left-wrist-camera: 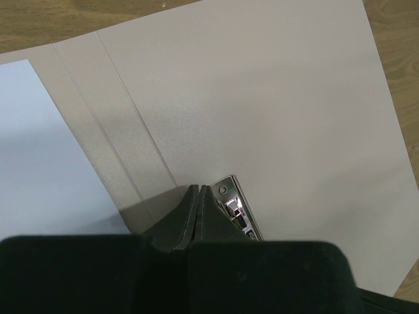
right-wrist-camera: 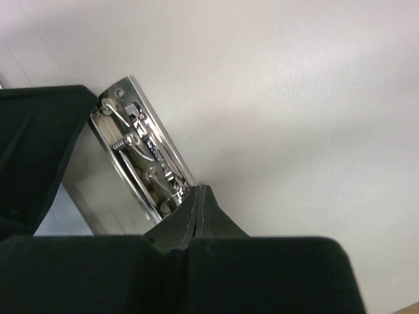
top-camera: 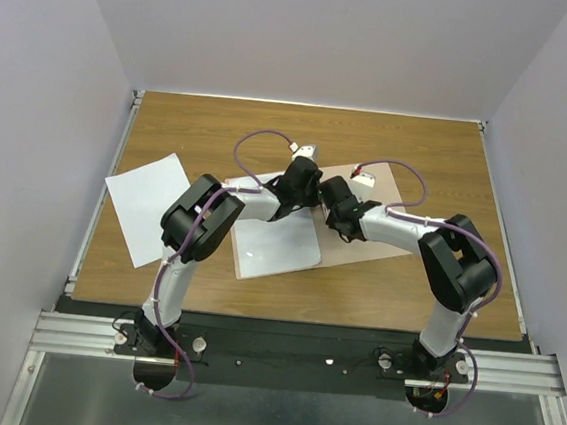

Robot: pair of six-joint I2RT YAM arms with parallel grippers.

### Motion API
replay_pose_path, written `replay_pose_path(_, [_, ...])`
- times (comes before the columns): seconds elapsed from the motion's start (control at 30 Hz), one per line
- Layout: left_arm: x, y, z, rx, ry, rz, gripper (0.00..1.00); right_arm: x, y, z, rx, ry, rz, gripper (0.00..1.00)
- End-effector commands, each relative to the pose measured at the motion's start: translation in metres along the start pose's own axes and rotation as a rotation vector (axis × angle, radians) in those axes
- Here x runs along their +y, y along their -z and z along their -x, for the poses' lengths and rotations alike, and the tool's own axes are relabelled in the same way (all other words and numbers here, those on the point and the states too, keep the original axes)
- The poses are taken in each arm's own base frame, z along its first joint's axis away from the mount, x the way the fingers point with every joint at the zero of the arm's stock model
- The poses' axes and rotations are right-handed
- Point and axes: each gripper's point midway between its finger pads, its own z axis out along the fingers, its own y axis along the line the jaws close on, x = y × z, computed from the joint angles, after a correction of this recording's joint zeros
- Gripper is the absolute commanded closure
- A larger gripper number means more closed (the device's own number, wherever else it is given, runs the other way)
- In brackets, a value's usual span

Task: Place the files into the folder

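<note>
Chrome clip point(right-wrist-camera: 141, 157) of the open folder point(left-wrist-camera: 262, 98) sits by your left gripper point(left-wrist-camera: 199, 191) and right gripper point(right-wrist-camera: 200, 191), both closed on nothing; next, probably lever it open for the loose white sheet point(top-camera: 146, 206).

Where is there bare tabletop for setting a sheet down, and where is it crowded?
Free: the wood strip between the flat tan cardboard folder and the back wall; the right side, folder to rail. Crowded: the centre, where left pincer and right pincer meet at the folder's metal clip; the loose white paper sheet covers the left.
</note>
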Motion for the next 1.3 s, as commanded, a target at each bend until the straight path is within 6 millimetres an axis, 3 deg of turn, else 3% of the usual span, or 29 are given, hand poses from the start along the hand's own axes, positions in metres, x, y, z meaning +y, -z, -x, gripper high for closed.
replay_pose_path(0.0, [0.06, 0.013, -0.112, 0.348, -0.056, 0.157, 1.0, -0.092, -0.023, -0.068, 0.172, 0.186, -0.309, 0.99])
replay_pose_path(0.2, [0.059, 0.014, -0.11, 0.345, -0.056, 0.155, 1.0, -0.074, -0.02, -0.064, 0.188, 0.161, -0.225, 0.99])
replay_pose_path(0.53, [0.057, 0.015, -0.111, 0.35, -0.05, 0.144, 1.0, -0.022, 0.004, -0.049, 0.225, 0.094, 0.034, 0.99])
replay_pose_path(0.73, [0.056, 0.016, -0.111, 0.348, -0.049, 0.144, 1.0, -0.02, 0.015, -0.046, 0.22, 0.073, 0.074, 0.95])
replay_pose_path(1.03, [0.055, 0.018, -0.11, 0.344, -0.043, 0.143, 1.0, -0.015, 0.03, -0.042, 0.199, 0.074, 0.161, 0.74])
replay_pose_path(1.27, [0.054, 0.018, -0.109, 0.344, -0.041, 0.14, 1.0, -0.009, 0.02, -0.046, 0.206, 0.067, 0.167, 0.71])
